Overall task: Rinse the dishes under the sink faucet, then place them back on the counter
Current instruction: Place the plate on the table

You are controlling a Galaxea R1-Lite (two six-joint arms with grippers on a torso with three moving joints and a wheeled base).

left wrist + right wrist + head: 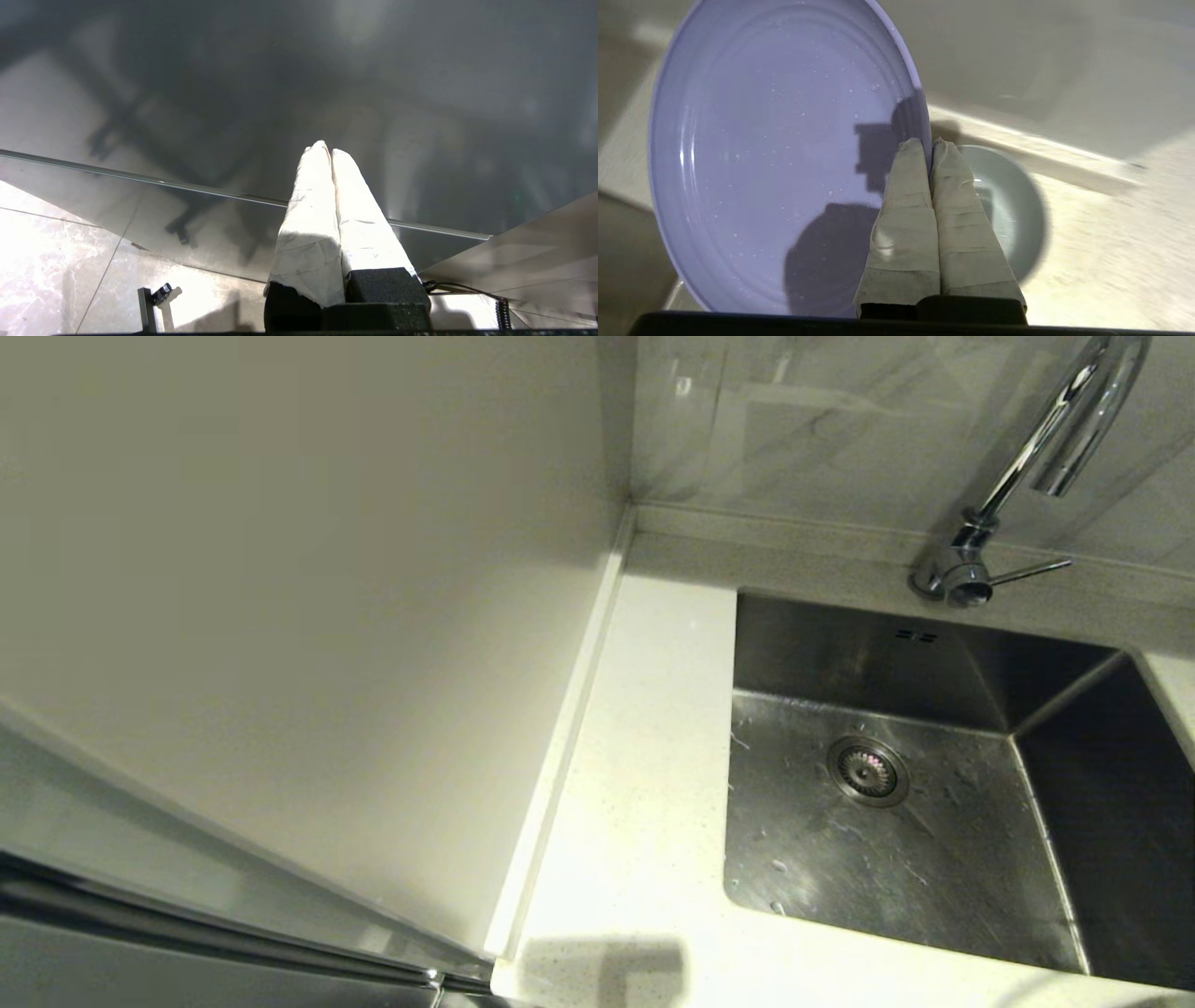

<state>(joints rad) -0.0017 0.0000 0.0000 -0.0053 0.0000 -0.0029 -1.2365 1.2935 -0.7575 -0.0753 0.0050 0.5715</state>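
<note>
Right end effector (931,142): clenched on the rim of the lilac plate (775,154), held on edge above the table (1111,261).
Plate surface: wet, dotted with droplets.
Blue-green bowl (1008,205): upright on the table, just beyond the plate's gripped rim, holding nothing visible.
Left end effector (331,150): fingers pressed together, holding nothing, over the floor and away from the plate.
Sink (896,821): holds no dishes; the drain strainer (867,770) sits mid-floor.
Faucet (1046,457): stands behind the sink's far rim.

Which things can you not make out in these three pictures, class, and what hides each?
- Pink bowl: in no view.
- Blue-green bowl: right wrist view, partly behind the right gripper and lilac plate.
- Faucet top: head view, cut by the edge.
- Both arms: outside the head view.
</note>
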